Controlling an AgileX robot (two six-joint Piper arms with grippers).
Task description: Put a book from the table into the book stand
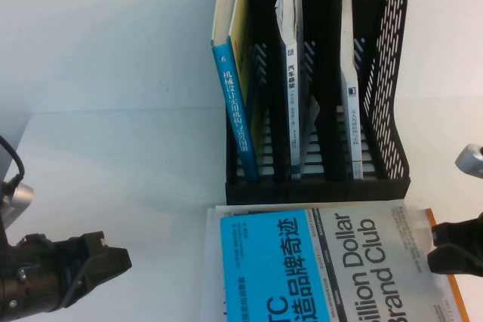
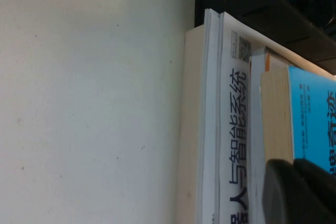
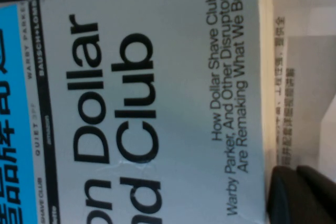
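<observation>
The book (image 1: pixel 317 269), half bright blue and half grey with "Billion Dollar Brand Club", lies flat on top of a stack at the front of the white table (image 1: pixel 113 111). The black book stand (image 1: pixel 392 73) stands upright just behind it. My left gripper (image 1: pixel 124 262) is above the table, left of the stack and apart from it, fingers together. In the left wrist view (image 2: pixel 296 192) it points at the book's page edge (image 2: pixel 275 114). My right gripper (image 1: pixel 436 254) is at the book's right edge, fingers together. In the right wrist view (image 3: pixel 302 195) it sits beside the grey cover (image 3: pixel 157 103).
Under the book lie a white book with a Chinese title on its spine (image 2: pixel 233 129) and an orange-edged book (image 1: pixel 445 284). The stand's slots hold a blue-spined book (image 1: pixel 238 111), a white book (image 1: pixel 293 88) and another white book (image 1: pixel 351 111).
</observation>
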